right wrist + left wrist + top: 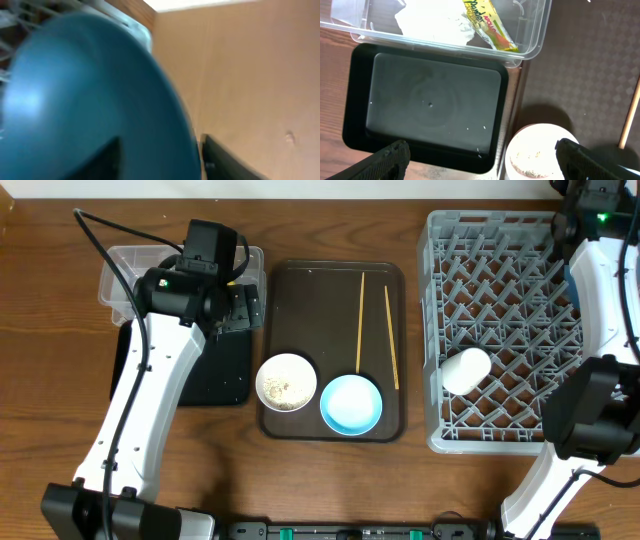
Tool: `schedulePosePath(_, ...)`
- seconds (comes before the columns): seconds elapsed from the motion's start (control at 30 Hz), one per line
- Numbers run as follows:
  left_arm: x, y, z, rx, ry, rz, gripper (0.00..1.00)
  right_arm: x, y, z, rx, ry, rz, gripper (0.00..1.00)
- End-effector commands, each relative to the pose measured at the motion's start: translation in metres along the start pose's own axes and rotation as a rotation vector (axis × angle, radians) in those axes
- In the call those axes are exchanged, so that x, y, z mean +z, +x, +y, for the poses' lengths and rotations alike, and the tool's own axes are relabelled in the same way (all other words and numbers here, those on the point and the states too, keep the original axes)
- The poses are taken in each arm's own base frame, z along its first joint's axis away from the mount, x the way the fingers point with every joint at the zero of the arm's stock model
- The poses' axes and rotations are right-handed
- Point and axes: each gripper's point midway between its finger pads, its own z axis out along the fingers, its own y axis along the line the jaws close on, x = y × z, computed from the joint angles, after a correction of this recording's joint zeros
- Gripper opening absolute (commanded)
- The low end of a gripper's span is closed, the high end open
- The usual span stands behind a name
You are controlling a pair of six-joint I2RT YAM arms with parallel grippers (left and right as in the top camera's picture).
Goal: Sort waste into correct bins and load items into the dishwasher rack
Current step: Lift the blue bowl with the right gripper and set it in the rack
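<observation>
While the left gripper (487,162) stood spread wide above the black tray (430,105), the right gripper (162,155) straddled the blurred dark-blue bowl (90,100), seemingly at the right side of the dishwasher rack (500,330); pinching or loose, could not tell.

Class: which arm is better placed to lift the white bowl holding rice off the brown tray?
Left. The left fingers, open, hang close to the white bowl, by the black tray. The right fingers are away at the rack, around the blue bowl.
</observation>
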Motion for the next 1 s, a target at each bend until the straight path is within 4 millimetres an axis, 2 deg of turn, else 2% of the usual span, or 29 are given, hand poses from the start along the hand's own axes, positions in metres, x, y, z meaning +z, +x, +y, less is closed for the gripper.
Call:
schedulePosePath(0.0, -0.001, -0.003, 0.001, -0.005, -0.006, -0.005, 0.95, 0.01, -0.011, 0.025, 0.028, -0.107, -0.071, 0.66)
schedulePosePath(0.03, -0.001, -0.003, 0.001, -0.005, -0.006, -0.005, 0.95, 0.01, -0.013, 0.027, 0.05, -0.119, -0.084, 0.7)
schedulePosePath(0.27, -0.001, -0.003, 0.001, -0.005, -0.006, -0.005, 0.96, 0.008, -0.026, 0.035, 0.179, -0.202, -0.156, 0.84)
schedulePosePath(0.37, -0.001, -0.003, 0.001, -0.005, -0.006, -0.005, 0.96, -0.002, -0.035, 0.032, 0.236, -0.236, -0.204, 0.93)
schedulePosePath(0.43, -0.001, -0.003, 0.001, -0.005, -0.006, -0.005, 0.96, -0.016, -0.045, 0.026, 0.282, -0.277, -0.268, 0.99)
schedulePosePath(0.57, -0.001, -0.003, 0.001, -0.005, -0.006, -0.004, 0.96, -0.055, -0.063, 0.009, 0.378, -0.371, -0.413, 0.99)
schedulePosePath(0.63, -0.001, -0.003, 0.001, -0.005, -0.006, -0.005, 0.96, -0.075, -0.066, -0.004, 0.449, -0.402, -0.466, 0.99)
schedulePosePath(0.77, -0.001, -0.003, 0.001, -0.005, -0.006, -0.005, 0.96, -0.101, -0.067, -0.019, 0.516, -0.444, -0.521, 0.99)
schedulePosePath(0.87, -0.001, -0.003, 0.001, -0.005, -0.006, -0.005, 0.96, -0.115, -0.065, -0.015, 0.528, -0.518, -0.539, 0.99)
schedulePosePath(0.97, -0.001, -0.003, 0.001, -0.005, -0.006, -0.005, 0.96, -0.125, -0.064, 0.001, 0.541, -0.62, -0.53, 0.99)
